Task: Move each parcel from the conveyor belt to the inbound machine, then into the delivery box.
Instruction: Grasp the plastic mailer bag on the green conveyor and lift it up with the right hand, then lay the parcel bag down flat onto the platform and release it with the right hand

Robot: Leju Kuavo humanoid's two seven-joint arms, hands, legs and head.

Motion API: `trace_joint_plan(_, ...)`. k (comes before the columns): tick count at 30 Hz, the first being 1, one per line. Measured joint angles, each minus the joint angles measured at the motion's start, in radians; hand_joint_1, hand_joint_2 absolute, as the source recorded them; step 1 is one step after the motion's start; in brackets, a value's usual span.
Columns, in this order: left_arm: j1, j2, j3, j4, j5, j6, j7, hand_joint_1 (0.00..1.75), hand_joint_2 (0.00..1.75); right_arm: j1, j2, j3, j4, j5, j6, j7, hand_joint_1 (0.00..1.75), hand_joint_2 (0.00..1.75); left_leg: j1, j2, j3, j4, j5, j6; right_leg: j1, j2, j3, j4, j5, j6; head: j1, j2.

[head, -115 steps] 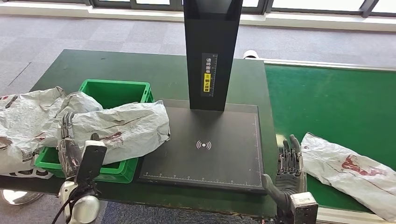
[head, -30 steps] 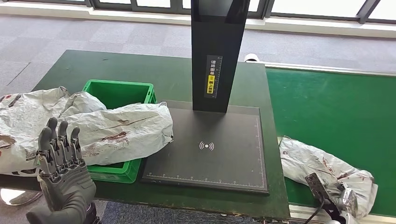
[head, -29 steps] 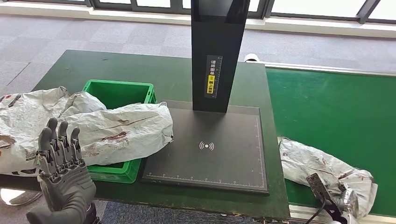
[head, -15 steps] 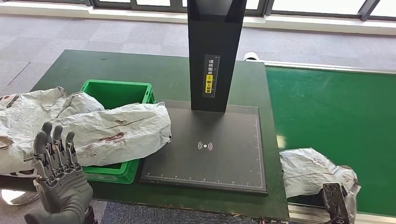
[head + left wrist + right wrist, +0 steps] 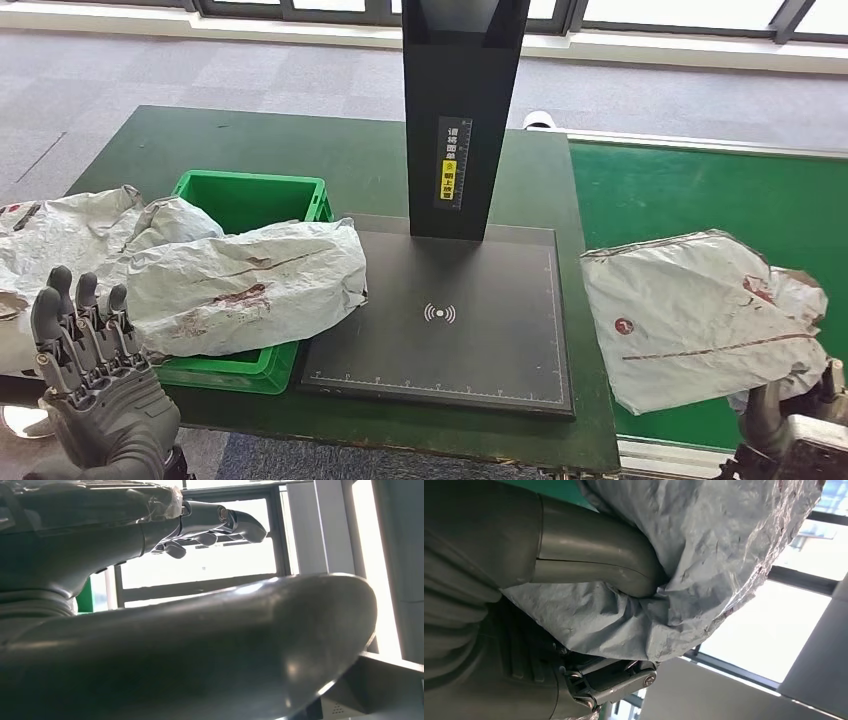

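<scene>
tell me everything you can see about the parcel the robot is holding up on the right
The parcel is a crinkled grey-white plastic mailer bag with dark red printed marks and a thin red line across it. It is lifted above the green belt, just right of the black scanner plate. The right hand grips it from below, thumb pressed into the wrinkled plastic.

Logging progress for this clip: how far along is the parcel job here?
Done: two parcels lie heaped on the green delivery box. In hand: the right hand holds a third parcel lifted above the conveyor belt. Left: placing it on the inbound machine, then boxing it. The left hand is free.
</scene>
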Motion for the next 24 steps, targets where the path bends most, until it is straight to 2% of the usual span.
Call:
trace_joint_plan(5,0.011,0.001,0.000,-0.017,-0.010,0.036,0.000,0.00,0.00,-0.037,-0.030,0.150,-0.032,0.040,-0.042,0.001,1.75,1.75,0.000,0.001,-0.007,0.000,-0.001,-0.001,0.000,0.001,0.000,0.000,0.000,-0.001,0.000,0.000)
trace_joint_plan(9,0.009,0.002,-0.003,-0.016,0.010,0.003,0.000,0.00,0.00,-0.163,-0.030,0.281,0.100,0.183,-0.011,0.017,1.75,1.75,0.000,0.004,-0.004,0.000,0.000,-0.002,0.000,0.003,0.000,0.001,0.000,-0.001,0.000,0.000)
trace_joint_plan(14,-0.001,-0.004,-0.003,0.003,0.033,-0.095,0.000,0.00,0.00,-0.296,0.016,0.402,0.340,0.328,-0.005,0.054,1.75,1.75,0.000,0.000,0.002,0.000,0.004,-0.002,0.000,0.001,-0.001,0.003,0.003,-0.002,0.000,0.000)
trace_joint_plan(20,-0.024,-0.031,0.000,0.040,0.051,-0.195,0.000,0.00,0.00,-0.389,0.085,0.499,0.567,0.432,-0.033,0.098,1.75,1.75,0.000,0.000,0.000,0.000,0.004,-0.002,0.000,0.001,-0.003,0.004,0.002,-0.003,0.000,0.000)
trace_joint_plan(24,-0.031,-0.044,0.001,0.059,0.055,-0.212,0.000,0.00,0.00,-0.419,0.117,0.540,0.661,0.448,-0.045,0.104,1.75,1.75,0.000,-0.001,-0.001,0.000,0.004,-0.003,0.000,0.000,-0.004,0.004,0.002,-0.003,0.000,0.000)
